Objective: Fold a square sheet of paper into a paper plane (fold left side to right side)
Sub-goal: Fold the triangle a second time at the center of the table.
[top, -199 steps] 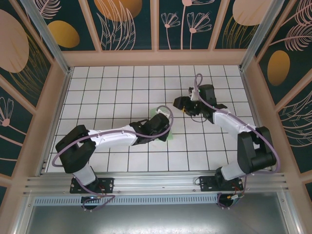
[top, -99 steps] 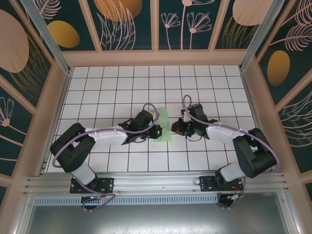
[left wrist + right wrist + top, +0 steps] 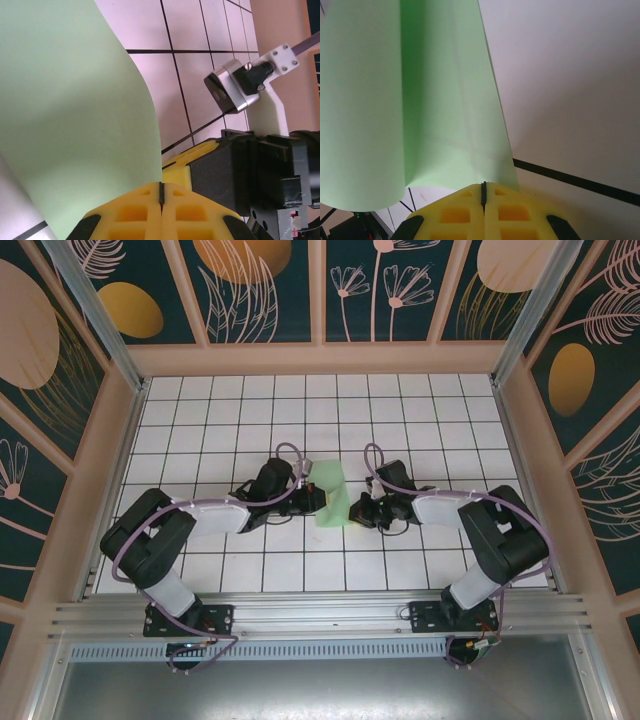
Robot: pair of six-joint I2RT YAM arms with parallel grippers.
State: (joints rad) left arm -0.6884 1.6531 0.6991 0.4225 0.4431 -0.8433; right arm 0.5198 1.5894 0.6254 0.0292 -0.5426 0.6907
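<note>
White tiled table (image 3: pixel 200 410) across the middle of the top view. At its centre, the square sheet of paper (image 3: pixel 331 490), bowed up rather than flat. Pinched at its left edge by the left gripper (image 3: pixel 317 498) and at its right by the right gripper (image 3: pixel 353 510), both clamped tight on paper. Looks early: left-to-right fold not yet pressed flat, later plane folds all remaining.

white grid-tiled table top (image 3: pixel 200 410), dark teal wall panels (image 3: pixel 270 290) with peach botanical prints, pale wooden frame (image 3: pixel 320 358), aluminium rail (image 3: pixel 320 615)
</note>
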